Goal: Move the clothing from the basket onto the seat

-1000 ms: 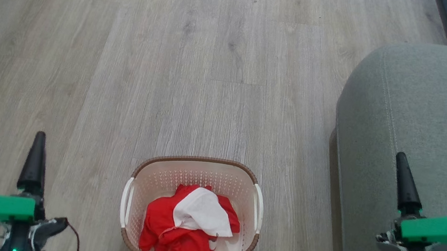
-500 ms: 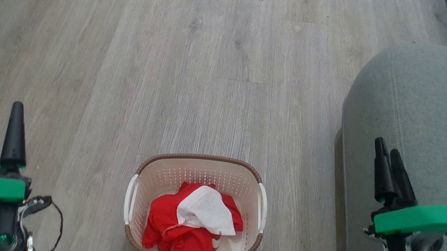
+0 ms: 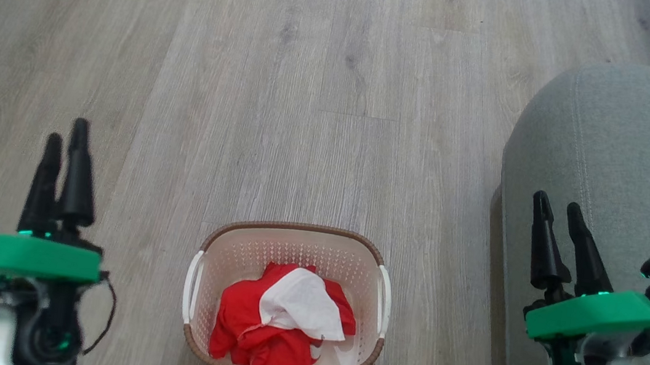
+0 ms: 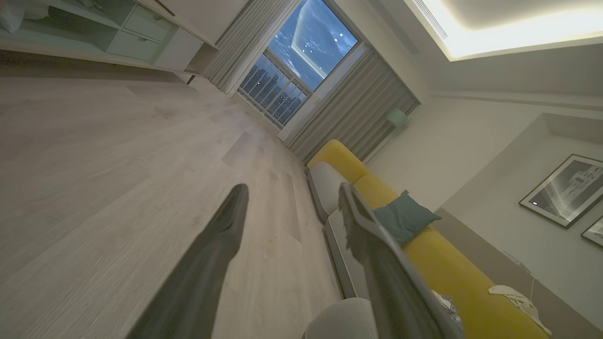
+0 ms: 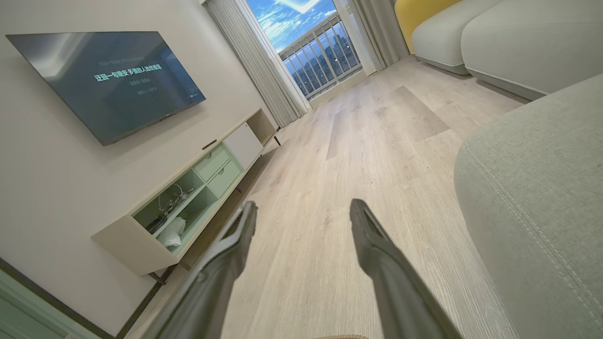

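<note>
As the head cam looks down on a pale wood-plank floor (image 3: 337,85), the basket (image 3: 291,226) sits at bottom centre, btwn the two arms & touching neither. It's a cream perforated tub w/ a brown rim. Its long axis runs left-right across the view, w/ white handles on the two short ends.

Inside lies the clothing (image 3: 247,337): a crumpled red heap on the basket's floor, all within the rim. A white panel (image 3: 300,310) lies on top & stretches diagonally from upper left to lower right, broadening toward the robot's right.

The seat (image 3: 645,153), a grey-green cushion, takes up the robot's right side. Its rounded corner points to the view's upper left, & a light stitched seam (image 3: 580,146) runs approx up-down. How far the seat extends is cut off by the frame. A strip of floor separates it from the basket.

The left gripper (image 3: 68,131) is at lower left over bare floor, pointing up the view, jaws apart & empty. The right gripper (image 3: 557,202) is at lower right, overlapping the seat's near edge in this view, spread in a narrow V, also empty.

In the left wrist cam the dark fingers (image 4: 221,235) stand wide, w/ floor & a yellow-backed sofa (image 4: 424,245) beyond. In the right wrist cam the fingers (image 5: 377,249) are likewise wide, w/ the seat on the right & a wall TV (image 5: 103,80) on the left.
</note>
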Tool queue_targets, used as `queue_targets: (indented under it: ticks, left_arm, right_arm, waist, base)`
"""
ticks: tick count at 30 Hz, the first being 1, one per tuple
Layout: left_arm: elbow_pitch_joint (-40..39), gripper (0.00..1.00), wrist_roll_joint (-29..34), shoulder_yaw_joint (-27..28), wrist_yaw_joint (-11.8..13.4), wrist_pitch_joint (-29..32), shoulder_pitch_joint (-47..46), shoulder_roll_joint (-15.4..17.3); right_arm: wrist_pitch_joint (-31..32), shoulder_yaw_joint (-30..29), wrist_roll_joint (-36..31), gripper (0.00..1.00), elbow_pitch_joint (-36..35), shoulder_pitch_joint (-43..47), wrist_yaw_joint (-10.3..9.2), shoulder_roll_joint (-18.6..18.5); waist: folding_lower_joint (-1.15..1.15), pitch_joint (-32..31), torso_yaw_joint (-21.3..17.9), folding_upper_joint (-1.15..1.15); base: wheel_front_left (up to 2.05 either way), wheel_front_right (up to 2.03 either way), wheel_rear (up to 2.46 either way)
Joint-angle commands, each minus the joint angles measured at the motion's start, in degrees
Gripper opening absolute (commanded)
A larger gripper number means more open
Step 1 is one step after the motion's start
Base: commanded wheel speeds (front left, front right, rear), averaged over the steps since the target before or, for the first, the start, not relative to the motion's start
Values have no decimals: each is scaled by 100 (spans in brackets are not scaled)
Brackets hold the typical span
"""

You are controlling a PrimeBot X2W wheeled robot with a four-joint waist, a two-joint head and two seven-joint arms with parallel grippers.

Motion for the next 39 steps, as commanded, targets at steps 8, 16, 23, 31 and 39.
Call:
queue_targets:
  ticks: [8,16,23,31,39]
  left_arm:
    - [-317,100,1088,-522,281,-187,-190,68]
    - [-71,100,2116,-1072,484,-321,-141,72]
    - [476,100,2716,-1414,627,-439,-63,151]
    - [1025,100,3406,-1874,887,-572,-101,328]
    - [927,100,3885,-2170,1165,-723,-124,416]
  right_arm:
    - [-212,-92,-572,100,64,-237,0,-14]
    - [-348,-149,-989,100,505,-255,0,-14]
    - [-467,-144,-1507,100,880,-313,0,-13]
    - [-602,-210,-1635,100,1103,-306,0,-13]
    - [-755,-182,-2303,100,1156,-364,0,-12]
  waist:
    - [0,18,21,0]
    - [0,80,17,0]
    - [0,102,15,0]
    - [0,79,44,0]
    - [0,74,101,0]
  base:
    - [0,0,0]
    - [0,0,0]
    - [0,0,0]
    - [0,0,0]
    - [0,0,0]
